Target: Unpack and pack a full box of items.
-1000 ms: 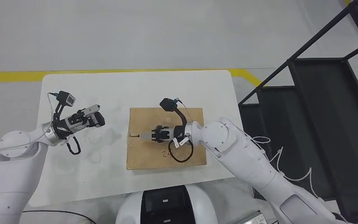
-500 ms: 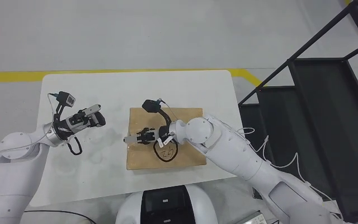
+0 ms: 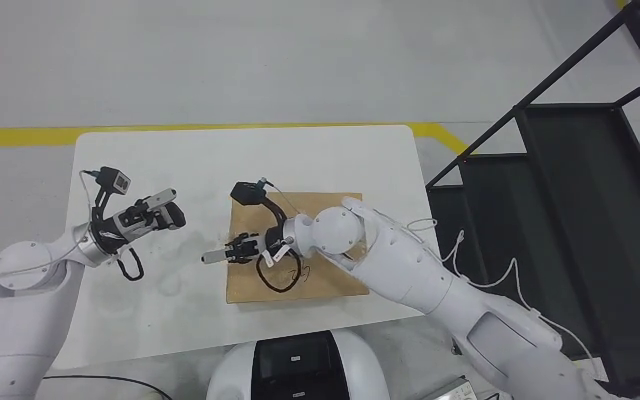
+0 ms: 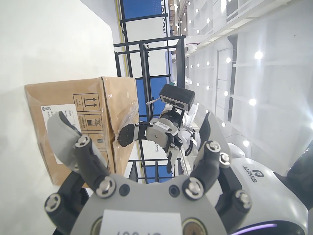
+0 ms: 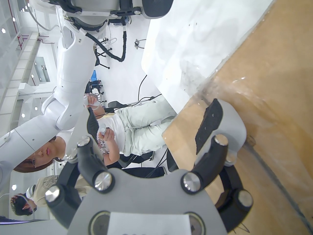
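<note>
Right gripper (image 3: 222, 253): we record it shifted from the middle of the box (image 3: 243, 287) top to the edge facing the other arm. Its fingers are apart, one pad at the taped cardboard of that edge, the other out past it over the table (image 3: 250, 160). Box: closed (clear tape on the seam), standing on the table. Left gripper (image 3: 168, 205): fingers apart, nothing between them, above the table near the box, not touching it.

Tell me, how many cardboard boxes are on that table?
1. The cardboard box sits shut on the table, right of centre, the right gripper at its left edge. Smaller ones may be hidden inside.
</note>
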You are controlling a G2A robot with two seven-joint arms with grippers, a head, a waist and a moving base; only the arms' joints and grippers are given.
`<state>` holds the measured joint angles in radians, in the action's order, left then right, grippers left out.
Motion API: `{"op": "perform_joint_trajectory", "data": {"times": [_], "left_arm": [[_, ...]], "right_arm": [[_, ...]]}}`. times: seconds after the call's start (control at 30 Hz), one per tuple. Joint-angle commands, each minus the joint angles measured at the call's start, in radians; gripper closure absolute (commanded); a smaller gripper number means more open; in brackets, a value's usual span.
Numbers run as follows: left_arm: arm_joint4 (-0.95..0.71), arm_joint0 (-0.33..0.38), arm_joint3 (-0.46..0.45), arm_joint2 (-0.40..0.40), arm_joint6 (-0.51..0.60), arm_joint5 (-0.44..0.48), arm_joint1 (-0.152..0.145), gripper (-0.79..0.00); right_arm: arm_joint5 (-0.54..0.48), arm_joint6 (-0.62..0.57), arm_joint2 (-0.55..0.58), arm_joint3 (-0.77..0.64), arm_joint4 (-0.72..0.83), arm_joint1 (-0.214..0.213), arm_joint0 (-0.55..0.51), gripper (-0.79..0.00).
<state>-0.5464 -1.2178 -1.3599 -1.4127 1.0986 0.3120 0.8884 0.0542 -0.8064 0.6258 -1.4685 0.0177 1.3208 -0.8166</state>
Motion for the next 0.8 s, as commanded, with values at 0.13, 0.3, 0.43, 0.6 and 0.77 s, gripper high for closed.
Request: {"op": "perform_joint_trajectory", "data": {"times": [0.13,0.3,0.43,0.6,0.77], "left_arm": [[0.001,0.022,0.012,0.023,0.009,-0.006,0.006,-0.785],[0.003,0.054,0.03,0.052,0.02,-0.01,0.014,-0.785],[0.006,0.076,0.048,0.072,0.027,-0.011,0.019,-0.785],[0.005,0.093,0.067,0.083,0.034,-0.009,0.024,-0.785],[0.005,0.1,0.08,0.086,0.041,-0.007,0.026,-0.785]], "right_arm": [[-0.041,-0.03,0.054,-0.018,0.036,-0.011,-0.029,-0.785],[-0.03,-0.019,0.134,-0.025,0.049,-0.034,-0.077,-0.785],[-0.027,-0.009,0.148,-0.001,0.056,-0.033,-0.079,-0.785],[-0.012,0.003,0.126,0.054,0.075,-0.017,-0.055,-0.785],[-0.015,-0.002,0.096,0.103,0.098,0.003,-0.027,-0.785]]}}
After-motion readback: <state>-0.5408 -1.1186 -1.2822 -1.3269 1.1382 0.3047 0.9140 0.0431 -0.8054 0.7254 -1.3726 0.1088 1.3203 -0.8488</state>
